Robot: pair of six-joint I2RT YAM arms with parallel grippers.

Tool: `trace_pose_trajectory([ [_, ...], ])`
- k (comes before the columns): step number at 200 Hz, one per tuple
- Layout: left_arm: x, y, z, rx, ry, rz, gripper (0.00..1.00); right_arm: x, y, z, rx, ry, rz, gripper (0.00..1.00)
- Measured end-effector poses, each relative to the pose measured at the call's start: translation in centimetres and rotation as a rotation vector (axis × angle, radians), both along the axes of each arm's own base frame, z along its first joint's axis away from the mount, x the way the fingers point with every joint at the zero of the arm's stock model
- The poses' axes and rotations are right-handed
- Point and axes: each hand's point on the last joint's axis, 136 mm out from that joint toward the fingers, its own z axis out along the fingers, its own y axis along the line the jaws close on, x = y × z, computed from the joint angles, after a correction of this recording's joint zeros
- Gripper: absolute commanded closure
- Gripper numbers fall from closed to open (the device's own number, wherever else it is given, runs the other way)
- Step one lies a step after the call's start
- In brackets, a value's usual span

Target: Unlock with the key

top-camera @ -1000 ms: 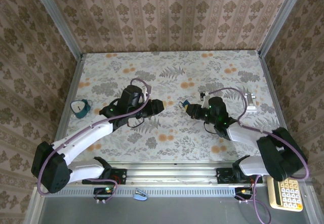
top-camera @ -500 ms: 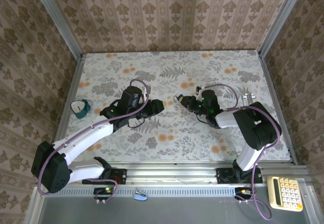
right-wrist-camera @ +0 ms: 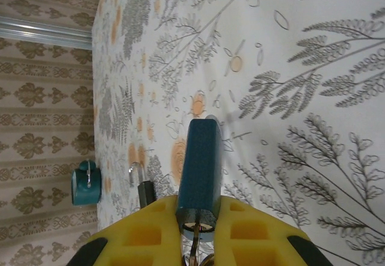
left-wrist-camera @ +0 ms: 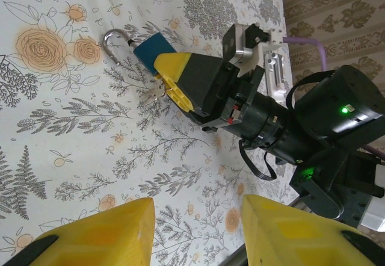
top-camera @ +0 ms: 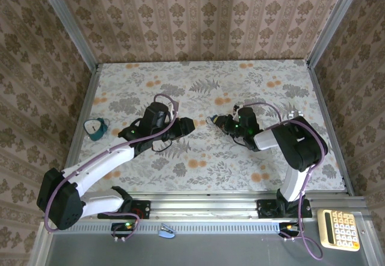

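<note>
Left wrist camera sees the right claw [left-wrist-camera: 161, 66] squeezing a blue padlock [left-wrist-camera: 151, 45] just above the worktop [left-wrist-camera: 60, 127], near its middle. A key [left-wrist-camera: 153, 91] hangs at the lock's bottom end. The left claw [left-wrist-camera: 198, 233] is partly open, holding nothing. A teal mug [top-camera: 95, 127] sits by the left edge.

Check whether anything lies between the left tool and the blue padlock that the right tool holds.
Nothing visible does. In the left wrist view, bare flowered table separates the open left tool from the blue padlock. The right tool is clamped on the lock's body.
</note>
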Motion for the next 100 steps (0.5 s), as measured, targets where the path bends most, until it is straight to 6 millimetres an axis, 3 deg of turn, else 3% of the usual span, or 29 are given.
trace_pose_trajectory([
  [100,0.0,0.0,-0.1,-0.003,0.003,0.003,0.56,-1.3,-1.5,-1.6,-0.069,0.097,-0.004,0.62],
])
